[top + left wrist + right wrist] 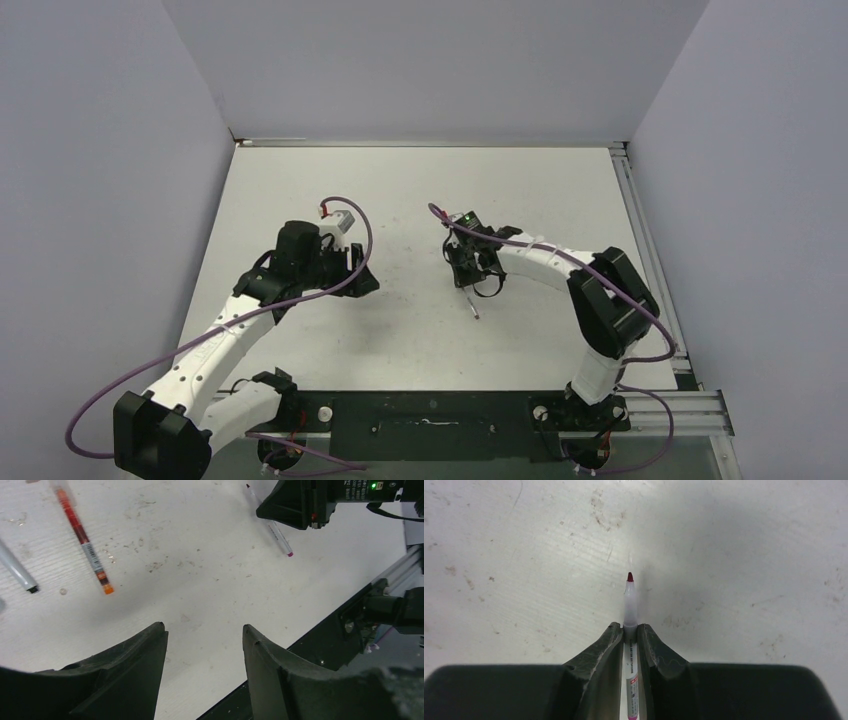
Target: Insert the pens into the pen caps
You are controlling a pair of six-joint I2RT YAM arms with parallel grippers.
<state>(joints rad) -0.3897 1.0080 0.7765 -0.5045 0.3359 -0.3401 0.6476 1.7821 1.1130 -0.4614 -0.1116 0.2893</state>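
Left hand (204, 632), closest to lens in L wrist view: two dark fingers stand roughly half apart, nothing betw. them, bare tabletop (200, 580) showing through the gap. Not gripping anything.

Right hand (629, 630), R wrist view: fingers closed tight on pale pen (629, 602). Pen runs lengthwise betw. the pads. Translucent front section and red tip project fwd beyond the fingertips; printed barrel runs back toward the camera. Grip looks centred, pen in line w/ the fingers. Tip is over white tabletop; contact w/ surface cannot be determined.

Overhead view: both hands over mid tabletop, well apart, L on left, R on right. One end of the held pen sticks out below R hand, slanted toward the near edge. L wrist view shows that end tipped pink.

Other items, L wrist view only:
- Red pen (82, 542) lies flat on tabletop, upper left. Label band on barrel, orange end nearest L hand.
- Grey pen (17, 570) lies flat at far left of frame, dark end, partly cut off.
- These two lie near each other, not touching, and are well apart from R hand.

Tabletop surface: white, scuffed, small dark specks.
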